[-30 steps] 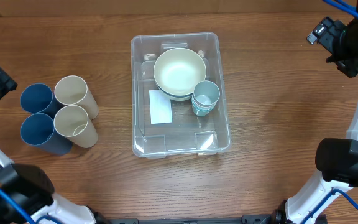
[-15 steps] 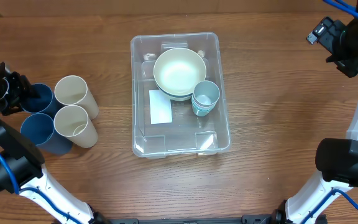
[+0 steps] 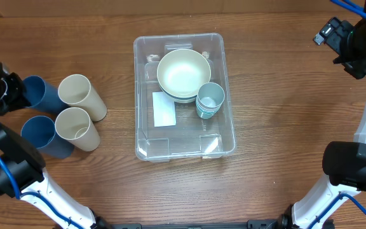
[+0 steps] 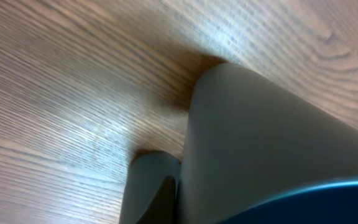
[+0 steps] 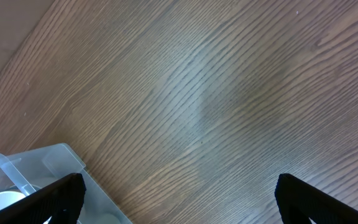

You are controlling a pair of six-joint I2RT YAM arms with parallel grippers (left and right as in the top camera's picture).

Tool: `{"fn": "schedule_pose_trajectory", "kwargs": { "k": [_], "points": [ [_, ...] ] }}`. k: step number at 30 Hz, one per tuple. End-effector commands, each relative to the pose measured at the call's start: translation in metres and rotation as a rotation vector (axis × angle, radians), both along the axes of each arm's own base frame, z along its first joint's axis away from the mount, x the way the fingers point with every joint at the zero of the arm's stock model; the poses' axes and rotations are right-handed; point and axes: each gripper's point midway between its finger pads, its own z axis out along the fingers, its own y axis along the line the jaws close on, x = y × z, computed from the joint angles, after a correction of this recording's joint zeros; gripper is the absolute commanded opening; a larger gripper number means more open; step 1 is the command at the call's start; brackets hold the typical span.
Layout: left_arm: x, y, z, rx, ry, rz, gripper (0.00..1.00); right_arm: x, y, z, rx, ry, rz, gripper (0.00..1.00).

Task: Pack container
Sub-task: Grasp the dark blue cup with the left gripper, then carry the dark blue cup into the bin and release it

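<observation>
One container [image 3: 183, 137] sitting mid-worktop [image 3: 284, 127], well apart from both hands. Two cream cups [image 3: 76, 124], two blue cups [image 3: 38, 133] standing left. Left hand [image 3: 10, 94] pressing against farther blue cup, grip impossible to tell. Right hand [image 5: 179, 199] gaping wide.

container [image 3: 183, 141] near end open, bowl [image 3: 183, 73] behind

Wooden table [image 3: 284, 95] — brown (finely grained).

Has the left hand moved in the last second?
Yes: left hand shifted right, toward the fixed large clear plastic rectangular bin, reaching the rear dark blue plastic cup.
</observation>
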Motion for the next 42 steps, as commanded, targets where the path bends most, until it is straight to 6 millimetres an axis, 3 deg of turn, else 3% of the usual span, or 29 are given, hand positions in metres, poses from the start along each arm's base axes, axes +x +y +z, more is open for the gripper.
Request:
{"fn": "schedule_pose_trajectory", "kwargs": {
  "k": [1,3,5,11,13,15,19,24,26,29,35,38,42],
  "points": [
    [0.007,0.003,0.071,0.112,-0.161,0.024,0.04,-0.001,0.0,0.014,-0.005,-0.042,-0.009,1.0],
    [0.006,0.0,0.102,0.141,-0.226,0.035,0.04,-0.001,0.0,0.014,-0.005,-0.042,-0.009,1.0],
    [0.006,-0.016,0.137,0.129,-0.317,0.019,0.04,-0.001,0.0,0.014,-0.005,-0.042,-0.009,1.0],
    [0.001,-0.111,0.225,0.147,-0.525,-0.2,0.04,-0.001,0.0,0.014,-0.005,-0.042,-0.009,1.0],
    [-0.001,-0.144,0.241,0.163,-0.57,-0.283,0.04,-0.001,0.0,0.014,-0.005,-0.042,-0.009,1.0],
    [-0.005,-0.189,0.25,0.139,-0.602,-0.398,0.04,-0.001,0.0,0.014,-0.005,-0.042,-0.009,1.0],
    [-0.012,-0.26,0.237,0.075,-0.551,-0.589,0.04,-0.001,0.0,0.014,-0.005,-0.042,-0.009,1.0],
    [-0.017,-0.333,0.199,0.04,-0.418,-0.767,0.04,-0.001,0.0,0.014,-0.005,-0.042,-0.009,1.0],
    [-0.019,-0.352,0.178,0.046,-0.344,-0.784,0.04,-0.001,0.0,0.014,-0.005,-0.042,-0.009,1.0],
    [-0.023,-0.354,0.15,0.127,-0.239,-0.776,0.04,-0.001,0.0,0.015,-0.005,-0.043,-0.009,1.0],
    [-0.024,-0.345,0.139,0.172,-0.193,-0.746,0.04,-0.001,0.0,0.014,-0.005,-0.042,-0.009,1.0],
    [-0.028,-0.332,0.115,0.233,-0.101,-0.743,0.04,-0.001,0.0,0.014,-0.005,-0.042,-0.009,1.0],
    [-0.029,-0.335,0.08,0.23,-0.035,-0.758,0.04,-0.001,0.0,0.015,-0.005,-0.043,-0.009,1.0]
  ]
}}
